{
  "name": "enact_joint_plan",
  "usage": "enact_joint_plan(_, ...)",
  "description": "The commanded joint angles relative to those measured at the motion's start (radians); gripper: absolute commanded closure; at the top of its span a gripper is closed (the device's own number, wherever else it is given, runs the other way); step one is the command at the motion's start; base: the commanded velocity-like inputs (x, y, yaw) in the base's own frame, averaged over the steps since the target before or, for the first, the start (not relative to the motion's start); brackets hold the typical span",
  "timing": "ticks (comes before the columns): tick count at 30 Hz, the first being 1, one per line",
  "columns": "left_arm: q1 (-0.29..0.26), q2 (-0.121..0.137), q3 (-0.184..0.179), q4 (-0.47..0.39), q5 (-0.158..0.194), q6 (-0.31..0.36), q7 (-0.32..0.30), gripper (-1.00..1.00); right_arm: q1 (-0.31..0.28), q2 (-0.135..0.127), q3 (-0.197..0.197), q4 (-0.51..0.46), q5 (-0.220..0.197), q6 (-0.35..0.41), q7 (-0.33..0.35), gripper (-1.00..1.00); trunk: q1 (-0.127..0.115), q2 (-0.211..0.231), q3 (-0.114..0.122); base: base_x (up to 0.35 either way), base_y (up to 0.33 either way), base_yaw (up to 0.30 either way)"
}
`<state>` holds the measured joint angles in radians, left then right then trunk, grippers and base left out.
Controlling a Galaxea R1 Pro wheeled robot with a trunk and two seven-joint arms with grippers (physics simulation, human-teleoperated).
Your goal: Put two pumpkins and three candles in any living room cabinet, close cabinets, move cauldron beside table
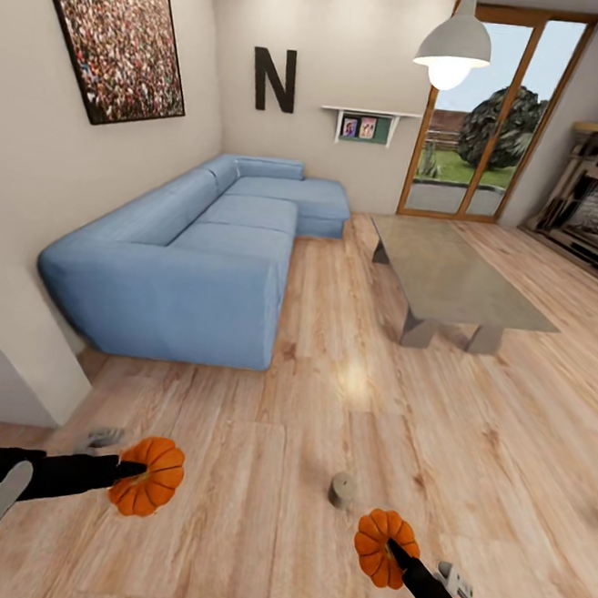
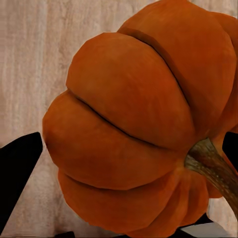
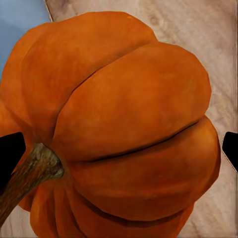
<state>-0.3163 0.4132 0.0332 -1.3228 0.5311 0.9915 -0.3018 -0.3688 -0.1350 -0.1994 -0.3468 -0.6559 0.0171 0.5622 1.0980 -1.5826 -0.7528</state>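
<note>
Gripping one pumpkin (image 1: 147,476) above the wood floor (image 1: 250,523), the left claw (image 1: 136,472) is clamped on it; the right claw (image 1: 391,550) clamps the other pumpkin (image 1: 383,545). A candle (image 1: 343,490) stands on the floor between them. Beyond lie the blue sofa (image 1: 203,253) and a grey surface (image 1: 456,278).

Both arms are matte black, the left arm (image 1: 7,486) bearing a long pale grey panel (rounded ends).

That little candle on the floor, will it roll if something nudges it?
Probably not while upright: the candle stands on its flat end on the wood floor. It looks short and stubby, so tipping seems unlikely; once on its side, its round body would likely roll.
</note>
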Motion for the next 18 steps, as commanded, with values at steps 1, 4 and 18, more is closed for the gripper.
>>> enact_joint_plan(1,-0.005,-0.031,-0.007,0.0,-0.019,0.004,0.043,1.0,-0.001,0.0,-0.002,0.002,-0.007,0.002,0.004,1.0,0.0,0.0,0.0,0.0,0.0,-0.226)
enact_joint_plan(4,-0.012,-0.119,-0.023,0.002,-0.041,0.003,0.19,1.0,-0.001,0.0,-0.002,0.002,-0.007,0.001,0.004,1.0,0.0,0.0,0.004,0.0,0.0,-0.226)
enact_joint_plan(18,-0.036,-0.202,-0.089,0.063,-0.046,-0.002,0.326,1.0,-0.001,-0.001,-0.056,0.003,-0.01,-0.026,-0.051,1.0,0.0,0.0,0.02,0.0,0.0,-0.226)
